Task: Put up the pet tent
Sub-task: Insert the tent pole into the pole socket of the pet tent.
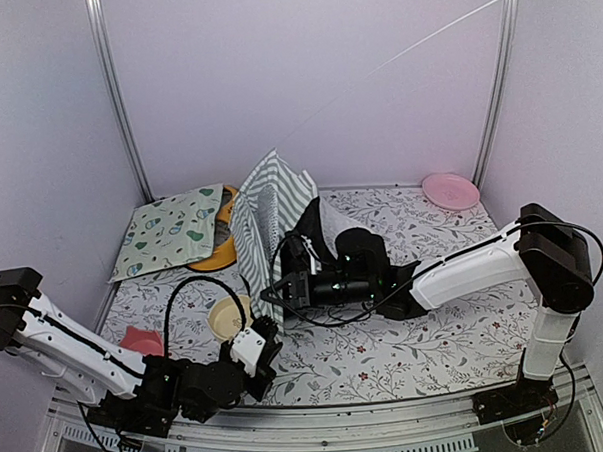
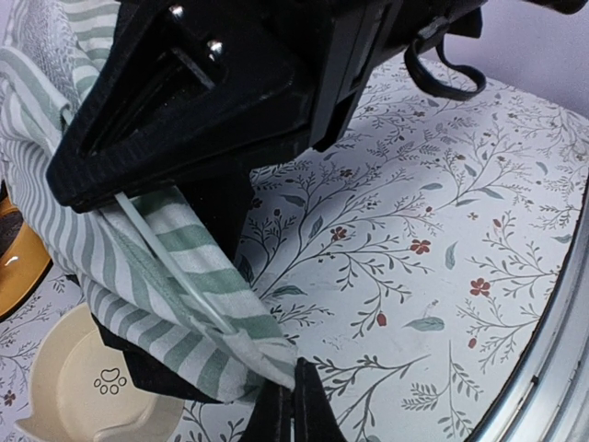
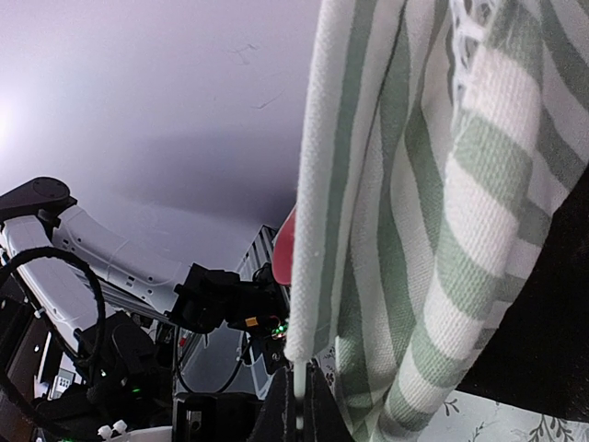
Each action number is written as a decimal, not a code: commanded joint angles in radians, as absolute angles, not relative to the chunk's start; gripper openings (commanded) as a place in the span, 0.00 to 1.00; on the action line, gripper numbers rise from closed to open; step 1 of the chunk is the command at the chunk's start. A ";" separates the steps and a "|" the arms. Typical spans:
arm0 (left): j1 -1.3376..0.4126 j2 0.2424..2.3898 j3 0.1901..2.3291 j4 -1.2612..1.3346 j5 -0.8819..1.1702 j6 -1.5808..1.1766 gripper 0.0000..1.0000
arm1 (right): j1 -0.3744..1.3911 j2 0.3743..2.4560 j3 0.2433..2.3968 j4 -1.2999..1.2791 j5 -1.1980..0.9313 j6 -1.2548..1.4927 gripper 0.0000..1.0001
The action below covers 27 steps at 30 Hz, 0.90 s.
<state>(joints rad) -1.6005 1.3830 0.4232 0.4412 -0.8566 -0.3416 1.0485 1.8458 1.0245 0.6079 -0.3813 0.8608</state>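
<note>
The pet tent (image 1: 266,216) is a crumpled grey-green and white striped fabric, partly raised at the table's middle. My right gripper (image 1: 269,293) reaches in from the right at its lower front. In the right wrist view it (image 3: 299,412) is shut on a thin white pole (image 3: 300,385) coming out of the striped fabric sleeve (image 3: 317,230). My left gripper (image 1: 267,334) sits just below it. In the left wrist view it (image 2: 293,405) is shut on the bottom corner of the striped fabric (image 2: 198,304), under the black right gripper (image 2: 184,101). A thin white pole (image 2: 161,253) crosses the fabric.
A cream mat with teal shapes (image 1: 172,232) lies at the back left, with an orange bowl (image 1: 223,253) beside it. A cream paw-print bowl (image 1: 228,315) and a red bowl (image 1: 143,340) stand near my left arm. A pink plate (image 1: 450,190) sits at the back right.
</note>
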 commanded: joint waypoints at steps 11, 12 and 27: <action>-1.610 1.351 0.428 0.422 -0.704 -0.328 0.00 | 1.004 1.852 1.040 0.684 -0.198 0.889 0.00; -1.608 1.349 0.428 0.422 -0.704 -0.327 0.00 | 1.005 1.850 1.037 0.682 -0.195 0.888 0.00; -1.586 1.404 0.470 0.347 -0.707 -0.367 0.00 | 0.992 1.798 1.046 0.602 -0.176 0.868 0.00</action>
<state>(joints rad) -1.5646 1.3666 0.4366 0.3973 -0.8234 -0.3492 1.0534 1.8362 1.0191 0.5831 -0.3340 0.8829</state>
